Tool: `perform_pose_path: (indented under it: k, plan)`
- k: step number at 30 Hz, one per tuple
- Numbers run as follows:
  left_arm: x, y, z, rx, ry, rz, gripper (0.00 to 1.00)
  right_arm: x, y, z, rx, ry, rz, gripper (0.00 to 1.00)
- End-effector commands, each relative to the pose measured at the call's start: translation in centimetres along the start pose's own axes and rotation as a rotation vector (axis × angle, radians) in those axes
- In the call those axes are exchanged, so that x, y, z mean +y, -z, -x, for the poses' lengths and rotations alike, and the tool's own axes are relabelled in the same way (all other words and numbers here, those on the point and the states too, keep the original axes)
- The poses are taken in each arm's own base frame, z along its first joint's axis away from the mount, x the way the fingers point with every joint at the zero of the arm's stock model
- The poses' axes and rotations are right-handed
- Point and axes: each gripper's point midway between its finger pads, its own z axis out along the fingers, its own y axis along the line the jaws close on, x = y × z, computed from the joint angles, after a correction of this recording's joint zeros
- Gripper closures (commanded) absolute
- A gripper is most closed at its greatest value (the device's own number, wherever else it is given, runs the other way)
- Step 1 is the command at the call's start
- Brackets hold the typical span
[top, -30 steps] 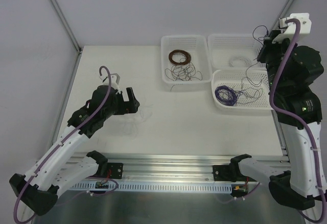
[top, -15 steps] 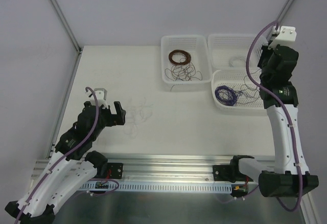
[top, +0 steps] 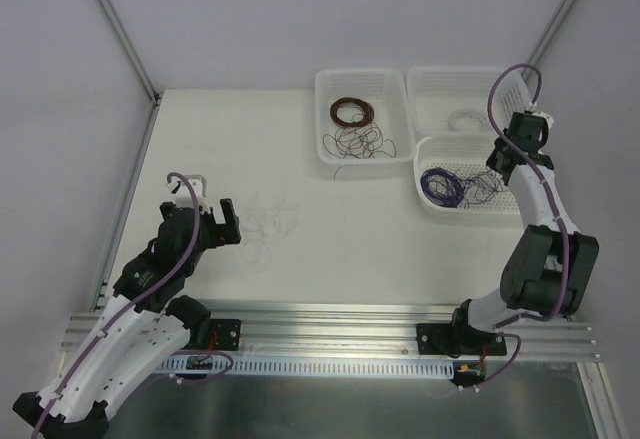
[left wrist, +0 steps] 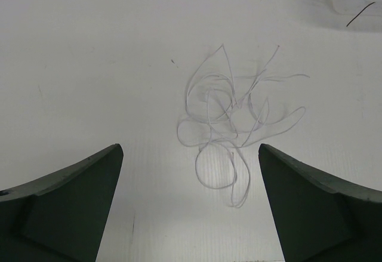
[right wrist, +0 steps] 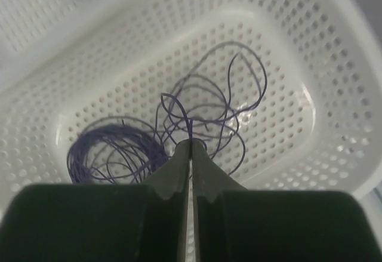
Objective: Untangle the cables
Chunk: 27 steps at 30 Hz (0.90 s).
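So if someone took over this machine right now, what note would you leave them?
Left gripper: open, above a white wire tangle on the table, touching nothing.
Right gripper: shut on loose purple wires inside the near right basket.
Done: a neat purple coil lies in that basket.
To do: those loose wires, plus a dark tangle in the far left basket.

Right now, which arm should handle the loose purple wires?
Right: the right gripper is shut on the thin dark purple wire strands in the white perforated plastic basket; the left gripper hangs open, far off.
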Motion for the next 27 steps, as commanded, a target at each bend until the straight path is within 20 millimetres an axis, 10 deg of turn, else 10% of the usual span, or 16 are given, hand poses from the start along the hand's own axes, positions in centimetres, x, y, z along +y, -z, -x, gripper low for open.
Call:
perform_pose_path:
  k: [1, 6, 13, 18, 27]
  plan:
    - [0.4, -0.5, 0.2, 0.009, -0.005, 0.032, 0.01, 1.9, -2.1, -4.1, 0.208, -0.085, 0.067, 0.95]
    - [0.1, -0.8, -0.1, 0.034, -0.003, 0.018, 0.01, 2.8, -1.7, -6.2, 0.305, -0.077, 0.111, 0.61]
    - [-0.1, -1.4, -0.7, 0.072, -0.007, 0.013, 0.01, 6.3, 5.5, -2.4, 0.157, 0.031, 0.242, 0.20]
    - [-0.5, -1.7, -1.2, 0.102, 0.000, 0.001, 0.01, 10.4, 11.4, -2.2, 0.099, 0.123, 0.406, 0.14]
    - [-3.3, -2.9, -2.9, 0.240, 0.172, -0.047, 0.01, 22.8, 21.7, -10.9, 0.150, 0.331, 0.948, 0.16]
